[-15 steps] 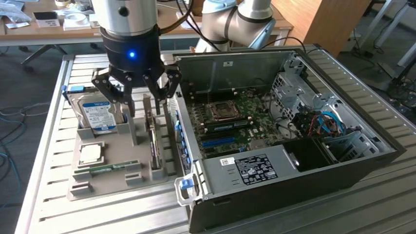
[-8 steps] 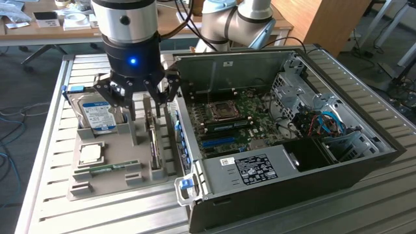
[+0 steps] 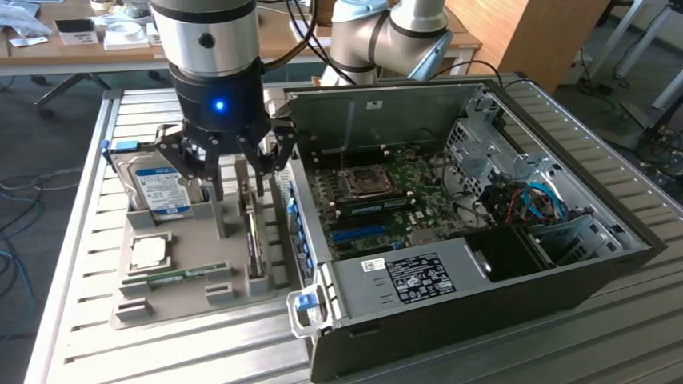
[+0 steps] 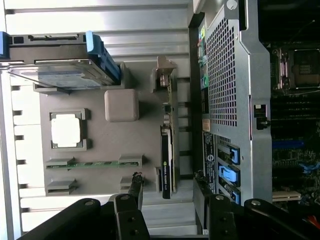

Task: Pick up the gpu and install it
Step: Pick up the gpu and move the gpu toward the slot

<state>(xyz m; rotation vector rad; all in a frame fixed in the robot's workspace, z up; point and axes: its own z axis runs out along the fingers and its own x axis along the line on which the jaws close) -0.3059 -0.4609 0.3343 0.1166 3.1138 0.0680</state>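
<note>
The gpu (image 4: 168, 155) stands on edge in a slot of the grey parts tray (image 4: 95, 145), a thin green card with a black cooler face and a silver end bracket. In the exterior view the gpu (image 3: 255, 240) sits at the tray's edge nearest the computer case. My gripper (image 3: 230, 172) hangs just above the tray, open and holding nothing. In the wrist view my gripper (image 4: 167, 181) has one fingertip on each side of the card's line, above its lower end and apart from it.
The tray also holds a hard drive (image 3: 160, 190) upright at the back, a CPU (image 3: 149, 253) and a memory stick (image 3: 176, 275). The open computer case (image 3: 555, 264) lies close to the tray on the exterior view's right, motherboard (image 3: 373, 200) exposed with blue slots (image 3: 357, 233).
</note>
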